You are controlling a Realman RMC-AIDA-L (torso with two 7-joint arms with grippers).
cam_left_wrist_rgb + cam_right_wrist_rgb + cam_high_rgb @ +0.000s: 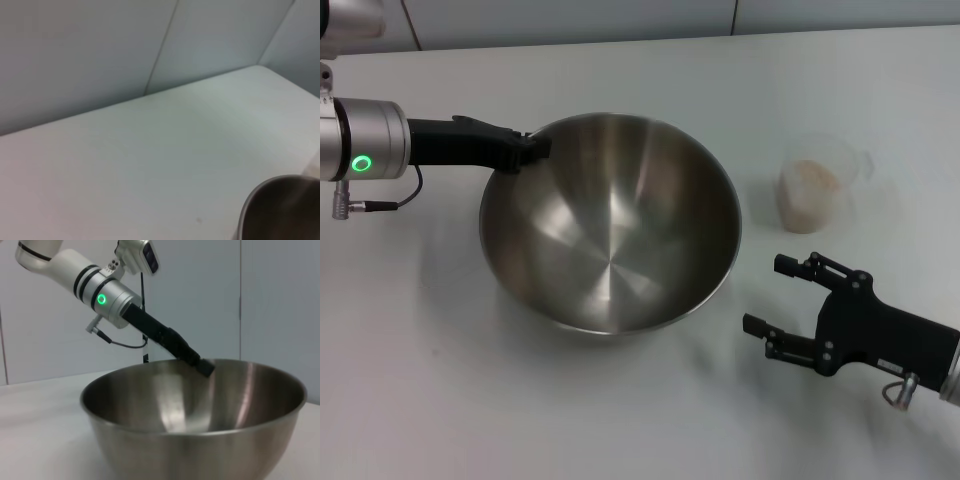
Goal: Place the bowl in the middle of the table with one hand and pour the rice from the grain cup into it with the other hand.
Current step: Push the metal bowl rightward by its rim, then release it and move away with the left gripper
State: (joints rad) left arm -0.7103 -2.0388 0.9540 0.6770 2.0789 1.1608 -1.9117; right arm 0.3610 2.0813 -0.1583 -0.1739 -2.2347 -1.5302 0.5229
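The steel bowl (610, 235) sits on the white table (440, 380), a little left of centre. My left gripper (528, 150) reaches in from the left and is shut on the bowl's far-left rim; the right wrist view shows it at the rim (202, 366) of the bowl (200, 425). The clear grain cup (814, 185) stands upright to the right of the bowl, with beige rice (809, 178) inside. My right gripper (768, 294) is open and empty, low over the table, nearer than the cup and right of the bowl. The left wrist view shows only a part of the bowl (280, 210).
A grey panelled wall (620, 15) runs along the table's far edge. Bare tabletop (150, 165) lies behind and to the left of the bowl. My left arm's cable (400, 200) hangs well above the table at the left.
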